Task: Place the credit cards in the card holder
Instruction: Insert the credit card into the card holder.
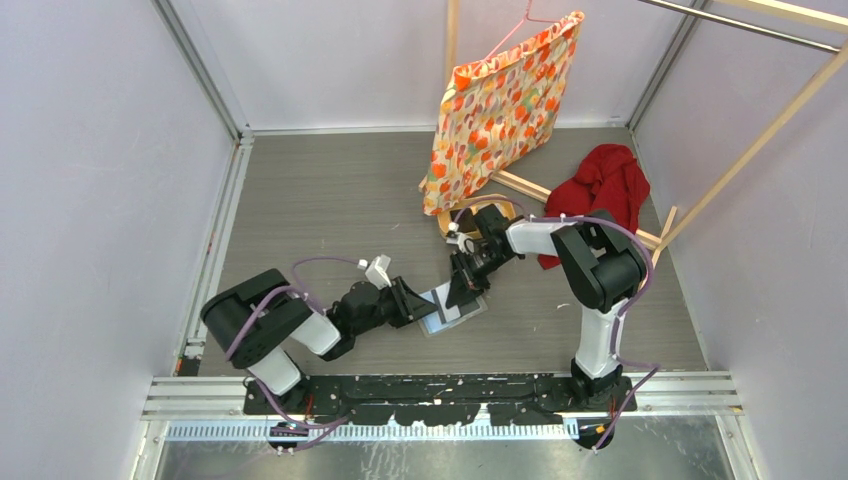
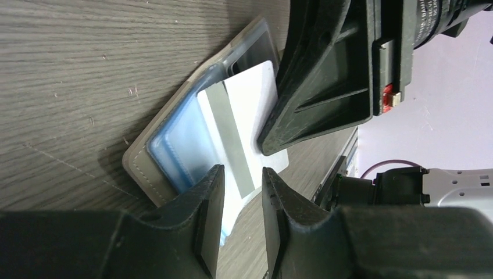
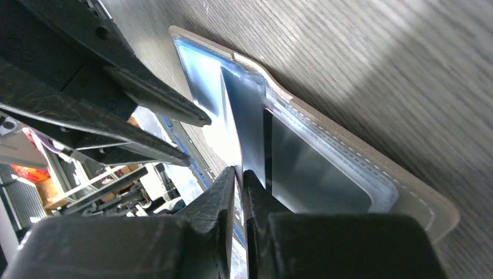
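The card holder (image 1: 460,318) lies open on the table between both grippers, grey-olive rim (image 2: 139,168) and blue-white pockets. My right gripper (image 1: 466,283) is shut on a white card with a grey stripe (image 2: 247,104), held edge-on (image 3: 238,139) and resting slanted over the holder's inside. A dark card (image 3: 317,174) sits in the holder's clear pocket, near the rim (image 3: 418,200). My left gripper (image 2: 243,177) is open, its fingers either side of the white card's lower corner without pinching it. In the right wrist view my right gripper (image 3: 239,174) has its jaws closed tight.
A patterned orange cloth bag (image 1: 505,100) hangs on a hanger at the back. A red cloth (image 1: 602,182) lies at the back right by wooden frame bars (image 1: 760,140). A tan wooden tray edge (image 1: 478,205) shows behind the right arm.
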Robot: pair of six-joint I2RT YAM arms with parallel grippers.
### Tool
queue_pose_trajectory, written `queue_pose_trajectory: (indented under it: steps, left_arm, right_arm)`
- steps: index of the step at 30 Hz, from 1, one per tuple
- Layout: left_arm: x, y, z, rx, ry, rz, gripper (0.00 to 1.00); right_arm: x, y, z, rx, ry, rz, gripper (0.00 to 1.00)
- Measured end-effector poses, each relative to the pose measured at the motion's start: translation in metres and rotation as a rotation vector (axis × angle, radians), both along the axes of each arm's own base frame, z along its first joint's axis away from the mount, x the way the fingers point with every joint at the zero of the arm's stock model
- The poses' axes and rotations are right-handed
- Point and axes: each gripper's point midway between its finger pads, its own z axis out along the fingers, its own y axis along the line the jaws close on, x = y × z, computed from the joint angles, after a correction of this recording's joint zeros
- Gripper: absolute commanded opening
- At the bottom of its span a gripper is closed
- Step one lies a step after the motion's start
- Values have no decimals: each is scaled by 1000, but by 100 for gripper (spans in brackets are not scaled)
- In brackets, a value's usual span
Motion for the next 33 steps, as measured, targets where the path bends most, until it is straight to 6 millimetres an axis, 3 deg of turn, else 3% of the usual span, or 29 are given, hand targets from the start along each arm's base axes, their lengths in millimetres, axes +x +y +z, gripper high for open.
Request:
queue_pose_trajectory:
  steps: [15,25,33]
  left_arm:
    - [-6,31,55,101,-166,4,39]
    - [-10,48,40,202,-140,24,40]
    - [-12,54,34,216,-102,49,44]
  right_arm:
    - [0,10,5,-100,-126,159,35]
    - [-2,1,-3,-220,-216,243,42]
    - [-10,6,0,-257,-303,321,47]
